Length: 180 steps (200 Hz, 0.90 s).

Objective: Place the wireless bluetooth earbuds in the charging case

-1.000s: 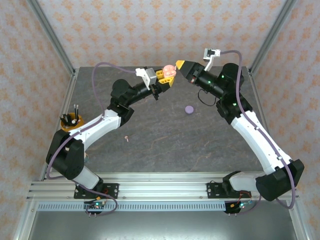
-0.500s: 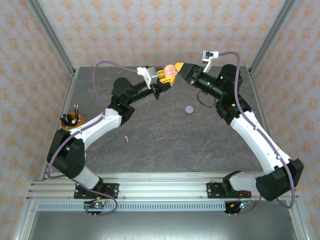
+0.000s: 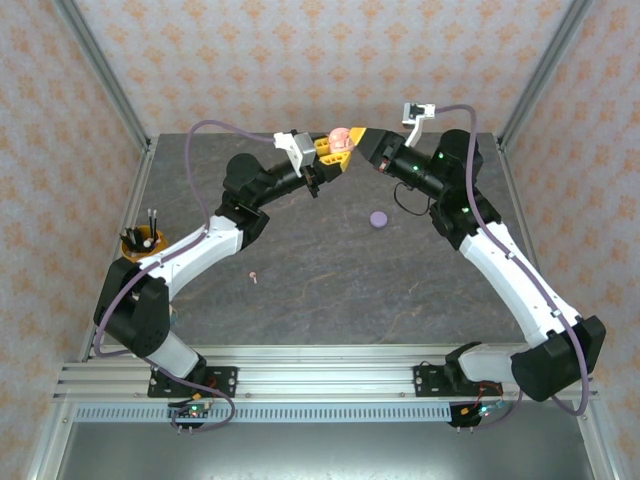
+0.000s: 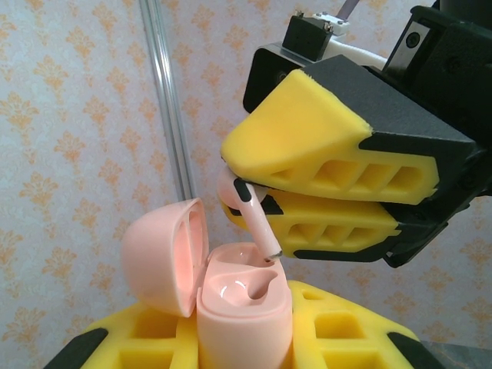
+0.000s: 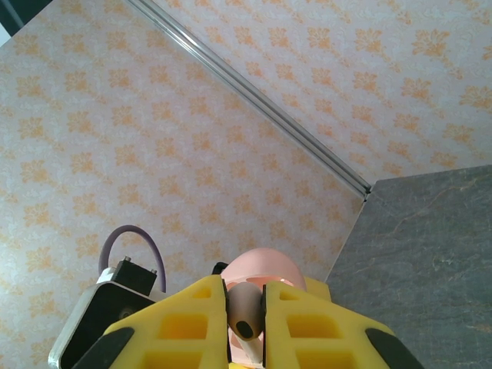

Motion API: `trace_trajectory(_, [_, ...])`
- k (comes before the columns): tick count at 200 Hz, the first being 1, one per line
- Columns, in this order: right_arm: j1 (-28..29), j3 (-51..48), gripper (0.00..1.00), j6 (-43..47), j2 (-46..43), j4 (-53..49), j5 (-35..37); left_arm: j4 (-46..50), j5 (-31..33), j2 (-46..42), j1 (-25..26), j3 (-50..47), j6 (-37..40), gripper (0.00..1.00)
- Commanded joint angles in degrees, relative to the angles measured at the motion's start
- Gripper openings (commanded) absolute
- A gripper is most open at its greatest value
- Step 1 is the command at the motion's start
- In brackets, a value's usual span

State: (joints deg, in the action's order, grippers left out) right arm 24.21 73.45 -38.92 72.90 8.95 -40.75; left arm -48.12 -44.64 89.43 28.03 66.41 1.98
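High over the table's far side, my left gripper (image 3: pixel 333 152) (image 4: pixel 244 342) is shut on a pale pink charging case (image 3: pixel 339 136) (image 4: pixel 244 307). The case stands upright with its lid (image 4: pixel 163 254) swung open to the left. My right gripper (image 3: pixel 357 139) (image 4: pixel 231 183) (image 5: pixel 244 319) is shut on a pale pink earbud (image 4: pixel 254 219) (image 5: pixel 246 307). The earbud's stem points down, and its tip touches the rim of the case's far slot. The near slot is empty. From the right wrist, the pink lid (image 5: pixel 265 265) rises just behind the fingers.
A closed round purple case (image 3: pixel 378 219) lies on the dark table to the right of centre. A second tiny pink earbud (image 3: pixel 254 275) lies on the table left of centre. An orange holder with dark tools (image 3: pixel 140 240) stands at the left edge.
My right gripper has moved down slightly with the earbud, closing the gap to the case. The left arm has barely moved.
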Motion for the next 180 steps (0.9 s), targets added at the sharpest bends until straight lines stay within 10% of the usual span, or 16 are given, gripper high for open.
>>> trace_trajectory(1, [-0.1, -0.6, 0.14, 1.5, 0.6, 0.8, -1.0, -1.5, -1.1, 0.3, 0.2, 2.1, 0.0, 0.00])
trace_trajectory(119, [1.9, 4.3, 0.15, 16.5, 1.8, -14.2, -2.0, -0.4, -0.5, 0.3, 0.3, 2.2, -0.1, 0.00])
trace_trajectory(180, [1.8, 5.4, 0.38, 17.9, 1.3, -17.6, 2.4, -0.3, -0.1, -0.1, 0.3, 1.7, -0.5, 0.00])
